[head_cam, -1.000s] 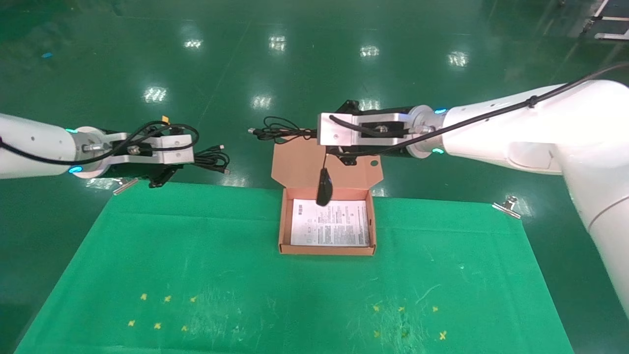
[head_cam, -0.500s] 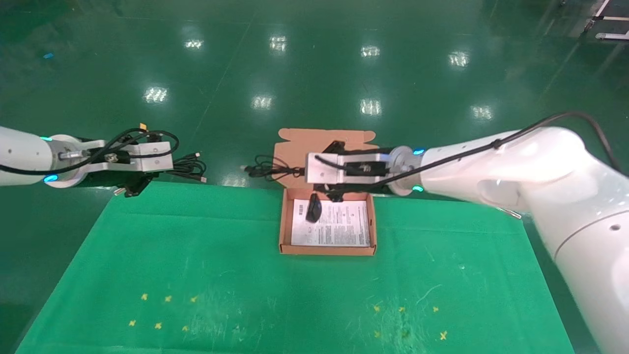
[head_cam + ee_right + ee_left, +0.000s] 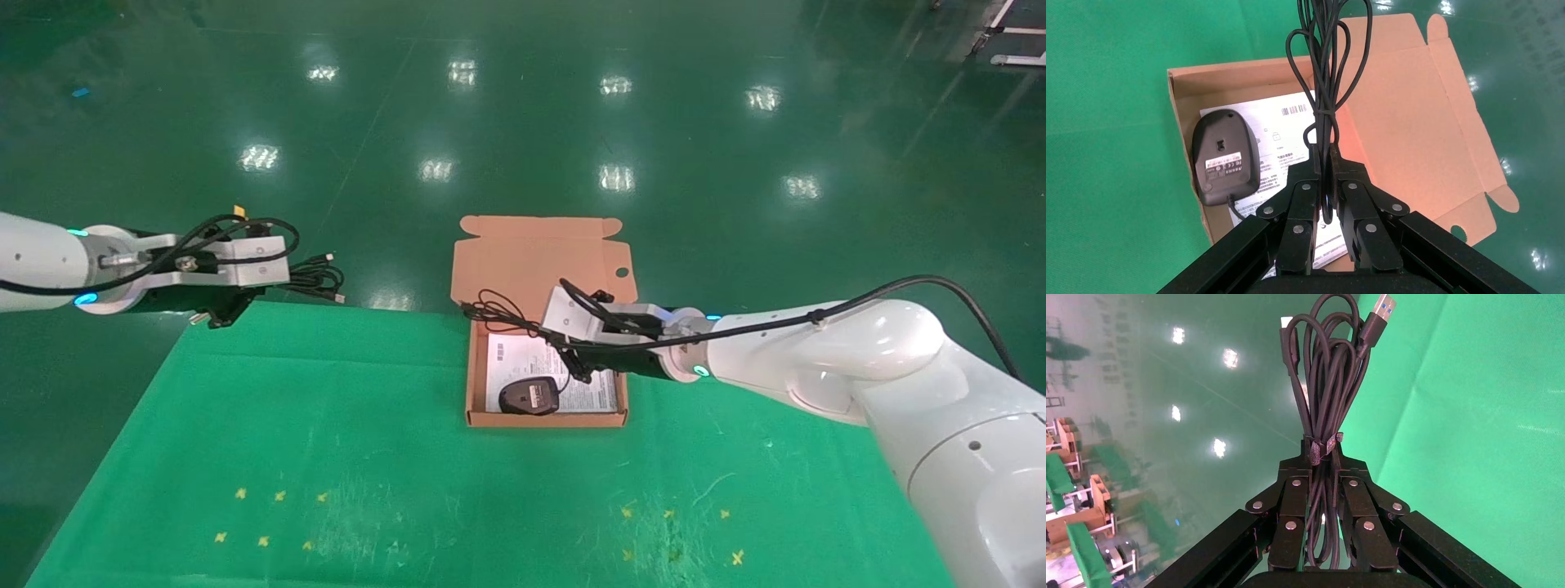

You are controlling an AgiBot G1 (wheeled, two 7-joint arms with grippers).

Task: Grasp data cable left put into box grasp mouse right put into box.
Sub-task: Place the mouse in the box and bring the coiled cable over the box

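The box (image 3: 469, 384) stands open at the far middle of the green mat, its lid (image 3: 531, 253) folded back and a white leaflet (image 3: 592, 394) on its bottom. The black mouse (image 3: 529, 398) lies inside, upside down with its white label up; the right wrist view shows it too (image 3: 1225, 160). My right gripper (image 3: 552, 339) hangs over the box, shut on the mouse's bundled cord (image 3: 1327, 67). My left gripper (image 3: 286, 278) is at the mat's far left edge, shut on the data cable (image 3: 1324, 386), which sticks out past the fingers.
The green mat (image 3: 368, 457) covers the table, with shiny green floor beyond its far edge. Yellow cross marks lie near the front left (image 3: 270, 514) and front right (image 3: 670, 531). The box wall (image 3: 1177, 122) stands close to the mouse.
My right gripper has come down and towards me over the box. The mouse, hanging from its cord before, now lies in the box. The left arm sank a little, then held still.
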